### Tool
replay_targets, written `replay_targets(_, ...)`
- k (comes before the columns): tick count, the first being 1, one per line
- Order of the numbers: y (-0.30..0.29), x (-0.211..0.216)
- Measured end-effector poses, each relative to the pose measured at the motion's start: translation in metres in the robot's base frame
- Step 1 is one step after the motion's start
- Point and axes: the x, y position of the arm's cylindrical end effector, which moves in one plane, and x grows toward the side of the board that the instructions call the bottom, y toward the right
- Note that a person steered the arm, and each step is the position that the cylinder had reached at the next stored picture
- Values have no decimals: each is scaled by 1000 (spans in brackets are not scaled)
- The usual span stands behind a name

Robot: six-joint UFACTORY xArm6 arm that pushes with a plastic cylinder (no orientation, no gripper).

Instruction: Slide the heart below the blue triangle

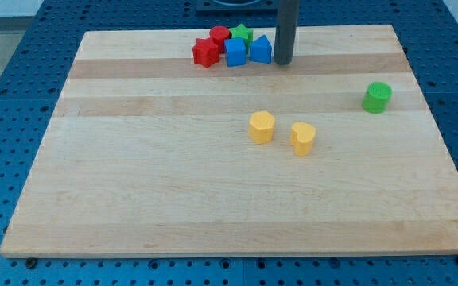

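A yellow heart (pixel 302 137) lies near the board's middle, with a yellow hexagon (pixel 261 127) just to its left. The blue triangle (pixel 261 49) sits at the view's top in a tight cluster with a blue cube (pixel 234 52), a red star (pixel 206 53), a red cylinder (pixel 219 35) and a green star (pixel 241 33). My tip (pixel 283 62) stands at the top of the board, right beside the blue triangle on its right side, far above the heart.
A green cylinder (pixel 377 97) stands alone near the view's right edge. The wooden board (pixel 133 175) rests on a blue perforated table (pixel 22 87).
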Motion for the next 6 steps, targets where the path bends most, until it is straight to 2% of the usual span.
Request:
replay_targets(3, 21, 97)
replay_targets(6, 71, 149)
